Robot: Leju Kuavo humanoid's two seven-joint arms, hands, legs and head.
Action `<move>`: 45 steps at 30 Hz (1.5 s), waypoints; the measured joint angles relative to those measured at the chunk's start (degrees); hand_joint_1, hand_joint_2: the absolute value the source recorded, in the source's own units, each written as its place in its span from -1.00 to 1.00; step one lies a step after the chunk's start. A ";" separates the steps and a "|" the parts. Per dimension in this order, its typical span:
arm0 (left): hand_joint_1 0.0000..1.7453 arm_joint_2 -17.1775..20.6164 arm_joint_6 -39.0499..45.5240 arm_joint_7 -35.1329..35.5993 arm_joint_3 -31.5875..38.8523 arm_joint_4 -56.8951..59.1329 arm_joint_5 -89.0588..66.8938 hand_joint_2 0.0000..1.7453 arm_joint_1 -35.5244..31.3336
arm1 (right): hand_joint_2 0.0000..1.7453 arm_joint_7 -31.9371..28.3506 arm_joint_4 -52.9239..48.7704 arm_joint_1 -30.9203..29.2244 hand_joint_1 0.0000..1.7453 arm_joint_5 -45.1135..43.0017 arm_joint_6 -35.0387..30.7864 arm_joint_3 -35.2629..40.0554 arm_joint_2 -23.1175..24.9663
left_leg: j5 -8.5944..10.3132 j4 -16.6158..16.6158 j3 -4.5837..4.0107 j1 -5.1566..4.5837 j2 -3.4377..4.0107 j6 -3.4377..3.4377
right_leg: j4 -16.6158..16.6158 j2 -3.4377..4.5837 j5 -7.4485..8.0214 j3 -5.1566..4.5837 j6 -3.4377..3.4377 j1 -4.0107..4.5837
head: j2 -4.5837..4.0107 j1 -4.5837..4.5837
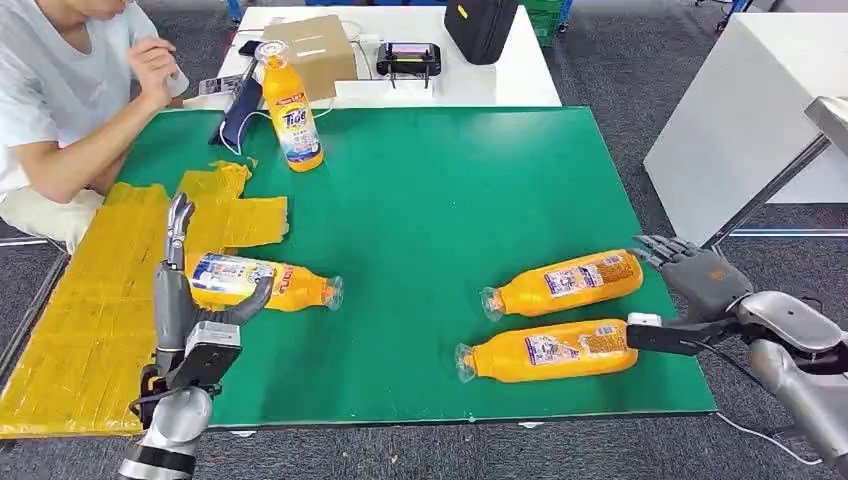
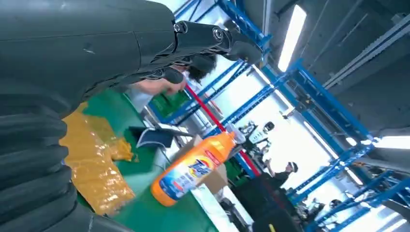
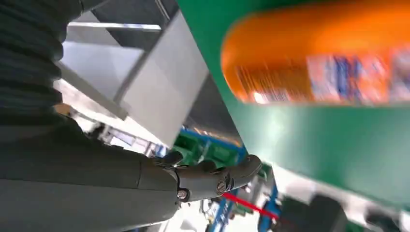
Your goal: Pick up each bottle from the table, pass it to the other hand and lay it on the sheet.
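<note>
Head view: left hand (image 1: 185, 300) spread, holding nothing, beside a Tide bottle (image 1: 262, 281) lying partly on the yellow sheet (image 1: 95, 310). Right hand (image 1: 692, 268) spread, empty, near two lying bottles (image 1: 563, 284) on the green desk (image 1: 430, 200).

Left wrist view: upright Tide bottle (image 2: 193, 168) well apart.

Right wrist view: blurred orange bottle (image 3: 319, 53) close by.

One orange bottle (image 1: 293, 115) stands upright at the far edge of the green tabletop (image 1: 420, 200). Two orange bottles (image 1: 565, 283) (image 1: 548, 350) lie side by side near its right edge; a fourth bottle (image 1: 270, 282) lies half on the crumpled yellow sheet (image 1: 90, 310).
</note>
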 measured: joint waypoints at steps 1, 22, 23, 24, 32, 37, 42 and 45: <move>-1.00 -0.02 -0.35 -0.11 -0.26 -0.48 0.37 1.00 0.16 | 1.00 0.00 0.74 0.45 -1.00 0.44 -0.22 -0.48 0.28 | 0.00 0.00 0.00 0.00 0.00 0.00 | 0.00 0.01 0.00 0.01 0.00 0.00 | 0.00 -0.02; -1.00 -1.64 -2.45 -0.26 -3.69 -1.97 2.49 1.00 0.33 | 1.00 4.53 18.17 -6.11 -1.00 14.91 -12.35 -1.31 14.74 | 0.04 -0.01 0.05 0.01 0.31 0.00 | 0.02 0.24 0.02 -0.02 -0.01 0.02 | 0.00 -0.02; -1.00 -1.81 -2.64 -0.20 -3.85 -1.97 2.71 1.00 0.30 | 1.00 5.02 19.70 -7.10 -1.00 15.69 -13.04 -1.16 15.99 | 0.05 -0.01 0.06 0.01 0.33 0.00 | 0.02 0.24 0.02 -0.01 -0.01 0.02 | 0.00 -0.02; -1.00 -1.90 -2.84 -0.15 -3.96 -1.97 2.95 1.00 0.27 | 1.00 5.44 20.96 -8.02 -1.00 16.33 -13.55 -1.02 17.07 | 0.05 -0.01 0.07 0.01 0.33 0.00 | 0.02 0.24 0.02 -0.01 -0.01 0.02 | 0.00 0.00; -1.00 -1.97 -2.99 -0.04 -4.76 -1.94 3.12 1.00 0.14 | 1.00 6.05 26.20 -11.29 -1.00 17.37 -14.53 -0.35 20.96 | 0.07 -0.01 0.05 0.01 0.29 0.02 | 0.02 0.22 0.02 -0.01 -0.01 0.01 | 0.00 -0.02; -1.00 -1.99 -2.99 -0.04 -4.81 -1.94 3.15 1.00 0.02 | 1.00 6.05 29.22 -12.65 -1.00 17.37 -14.86 -0.26 22.95 | 0.05 -0.01 0.03 0.00 0.29 0.02 | 0.02 0.22 0.01 -0.03 -0.01 0.00 | 0.00 -0.02; -1.00 -1.99 -2.99 -0.04 -4.83 -1.94 3.15 1.00 0.00 | 1.00 6.05 29.96 -12.92 -1.00 17.37 -14.95 -0.26 23.43 | 0.06 -0.01 0.04 0.00 0.29 0.02 | 0.02 0.22 0.02 -0.03 -0.01 0.01 | 0.00 0.00; -1.00 -1.99 -2.99 -0.04 -4.83 -1.94 3.15 1.00 0.00 | 1.00 6.05 30.22 -12.95 -1.00 17.37 -14.97 -0.26 23.54 | 0.06 -0.01 0.03 0.00 0.29 0.02 | 0.02 0.22 0.02 -0.03 -0.01 0.01 | 0.00 -0.02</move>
